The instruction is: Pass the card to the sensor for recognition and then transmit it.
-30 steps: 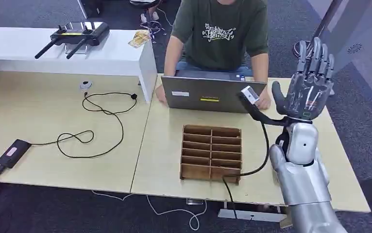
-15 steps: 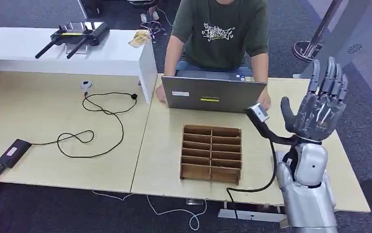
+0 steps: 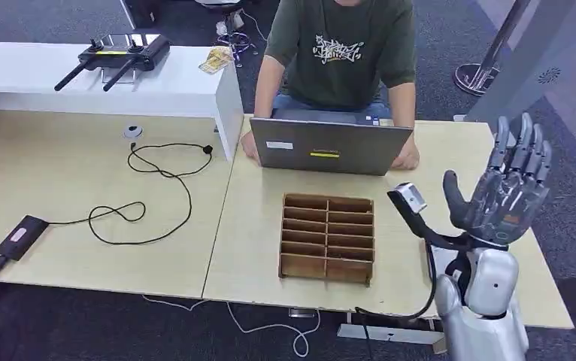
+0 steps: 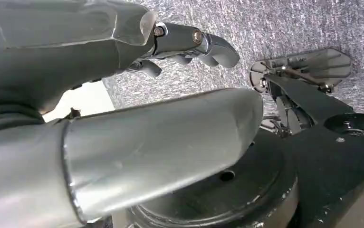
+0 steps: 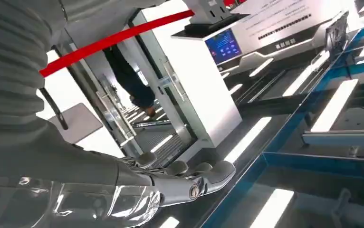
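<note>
**Right wrist camera: empty hand against a turnstile hall**

The right hand (image 5: 170, 183) reaches out from its grey ribbed cover (image 5: 9, 71), fingers (image 5: 208, 173) extended side by side and holding nothing. Beyond it stands a white gate cabinet (image 5: 194, 95) with a small blue screen (image 5: 223, 46). A red belt barrier (image 5: 118, 35) stretches across, and a person in dark trousers (image 5: 130, 78) walks behind glass panels. Bright strip lights (image 5: 334, 104) sit in blue framing.
</note>
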### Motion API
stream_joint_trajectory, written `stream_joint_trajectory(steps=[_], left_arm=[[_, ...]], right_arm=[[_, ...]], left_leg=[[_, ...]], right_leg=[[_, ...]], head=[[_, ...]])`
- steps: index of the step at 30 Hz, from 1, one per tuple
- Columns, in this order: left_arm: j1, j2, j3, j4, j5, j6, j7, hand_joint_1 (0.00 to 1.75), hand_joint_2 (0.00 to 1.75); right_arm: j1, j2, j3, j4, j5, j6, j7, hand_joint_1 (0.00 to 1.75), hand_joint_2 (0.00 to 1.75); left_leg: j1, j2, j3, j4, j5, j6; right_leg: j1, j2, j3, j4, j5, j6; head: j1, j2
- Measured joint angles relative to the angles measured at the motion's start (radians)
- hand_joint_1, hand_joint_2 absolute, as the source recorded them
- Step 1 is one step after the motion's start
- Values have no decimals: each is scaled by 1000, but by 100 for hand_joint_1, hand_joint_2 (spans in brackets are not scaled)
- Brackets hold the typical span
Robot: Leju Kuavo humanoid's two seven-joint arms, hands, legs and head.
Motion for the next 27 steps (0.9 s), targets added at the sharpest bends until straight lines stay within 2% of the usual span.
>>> stream_joint_trajectory(steps=[27], left_arm=[[12, -26, 8, -32, 19, 0, -10, 0, 0]], right_arm=[[239, 10, -69, -210, 13, 2, -35, 0, 175]], left_leg=[[0, 0, 0, 0, -1, 0]], right_leg=[[0, 0, 0, 0, 0, 0]], head=[[0, 0]])
